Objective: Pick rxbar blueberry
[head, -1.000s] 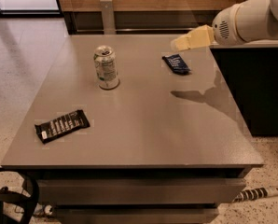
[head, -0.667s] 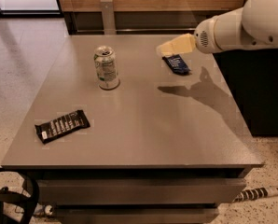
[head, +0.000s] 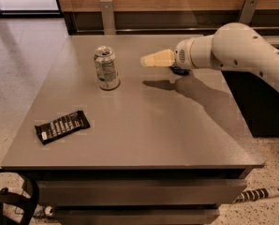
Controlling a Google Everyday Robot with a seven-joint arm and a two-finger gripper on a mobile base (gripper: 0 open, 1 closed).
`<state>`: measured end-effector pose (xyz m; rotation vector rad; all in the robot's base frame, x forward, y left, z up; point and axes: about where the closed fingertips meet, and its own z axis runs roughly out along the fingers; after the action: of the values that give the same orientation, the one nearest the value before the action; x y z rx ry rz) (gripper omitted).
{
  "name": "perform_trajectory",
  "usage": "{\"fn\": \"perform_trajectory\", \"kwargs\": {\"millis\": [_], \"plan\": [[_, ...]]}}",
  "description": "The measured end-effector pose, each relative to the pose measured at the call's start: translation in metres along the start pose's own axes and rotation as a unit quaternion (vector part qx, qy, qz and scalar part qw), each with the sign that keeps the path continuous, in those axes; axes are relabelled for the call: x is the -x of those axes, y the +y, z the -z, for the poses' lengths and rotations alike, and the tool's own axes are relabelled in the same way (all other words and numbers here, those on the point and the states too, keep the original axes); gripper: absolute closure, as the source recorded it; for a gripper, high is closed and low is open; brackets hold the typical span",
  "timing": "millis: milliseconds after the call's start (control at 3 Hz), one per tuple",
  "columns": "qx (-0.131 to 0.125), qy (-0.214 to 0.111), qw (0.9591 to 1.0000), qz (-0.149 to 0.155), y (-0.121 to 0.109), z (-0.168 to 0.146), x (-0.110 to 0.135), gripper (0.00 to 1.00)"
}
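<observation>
Nothing is picked yet: the rxbar blueberry [head: 179, 71] lies on the desk [head: 144, 125] toward its far right corner (mostly hidden behind my wrist). My arm reaches in level from the right edge. My gripper [head: 157, 59] hovers beyond the bar, pointing toward the can [head: 106, 68]. It carries nothing visible, and I cannot tell how open it is.

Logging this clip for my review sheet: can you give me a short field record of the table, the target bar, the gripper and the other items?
surface: grey table
target: rxbar blueberry, far right of the table, mostly hidden behind the arm, only a dark sliver shows
gripper: gripper, above the table, left of the bar, pointing toward the can
can: can, upright, far left of centre
other bar: black bar, flat, near left corner
status: bar apparently not yet picked
</observation>
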<state>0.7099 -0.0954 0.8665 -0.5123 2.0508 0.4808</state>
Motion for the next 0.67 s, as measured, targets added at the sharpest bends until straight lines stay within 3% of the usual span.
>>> {"fn": "perform_trajectory", "kwargs": {"millis": [667], "plan": [[-0.029,0.012,0.9995,-0.004,-0.021,-0.022,-0.021,0.0]]}}
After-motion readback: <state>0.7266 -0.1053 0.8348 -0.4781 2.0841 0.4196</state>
